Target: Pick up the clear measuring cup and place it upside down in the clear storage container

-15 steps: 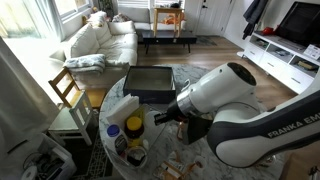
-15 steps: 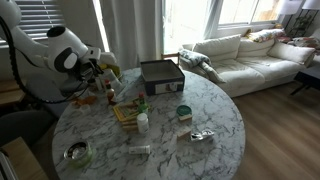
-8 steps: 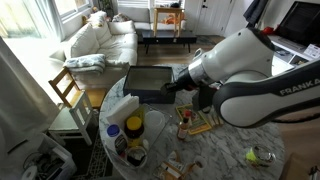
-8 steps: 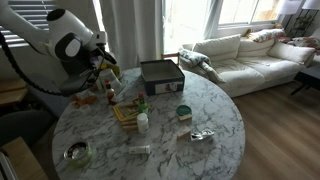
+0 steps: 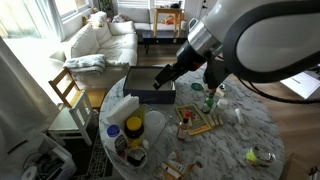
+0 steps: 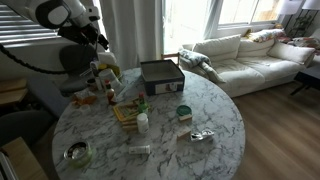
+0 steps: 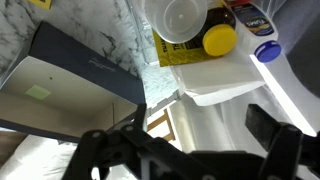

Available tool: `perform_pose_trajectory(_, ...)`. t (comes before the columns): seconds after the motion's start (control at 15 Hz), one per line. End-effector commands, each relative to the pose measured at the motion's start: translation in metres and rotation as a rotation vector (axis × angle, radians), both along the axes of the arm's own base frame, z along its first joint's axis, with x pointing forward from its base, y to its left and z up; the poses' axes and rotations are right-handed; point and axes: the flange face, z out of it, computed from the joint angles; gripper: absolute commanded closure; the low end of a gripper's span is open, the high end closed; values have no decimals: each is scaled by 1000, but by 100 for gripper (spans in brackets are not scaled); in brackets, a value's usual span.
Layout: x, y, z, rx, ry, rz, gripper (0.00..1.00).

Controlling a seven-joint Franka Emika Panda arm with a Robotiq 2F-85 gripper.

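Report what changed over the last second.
The arm swung up from beside the bottles toward the dark grey storage container, and the hand opened; its jaws now stand wide with nothing between them. The container, bottles and other clutter on the marble table stayed put.

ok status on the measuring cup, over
Gripper open, empty. Clear measuring cup untouched, crowded by yellow-lidded bottle. Clear storage container holds the cup.

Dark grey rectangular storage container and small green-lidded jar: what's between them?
Only bare marble tabletop separates the dark grey storage container and the green-lidded jar, in an exterior view.
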Motion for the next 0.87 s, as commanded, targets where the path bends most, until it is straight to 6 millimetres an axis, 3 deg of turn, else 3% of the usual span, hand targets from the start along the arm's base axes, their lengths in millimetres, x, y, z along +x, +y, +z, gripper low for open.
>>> perform_pose_trajectory(0.0,-5,-4,19,-71,58,146,0)
perform_pose_trajectory(0.33,-8,-6,27,-160,47,331,0)
perform_pose_trajectory(0.4,-2,-6,27,-134,36,258,0)
perform_pose_trajectory(0.8,-2,-6,27,-136,33,263,0)
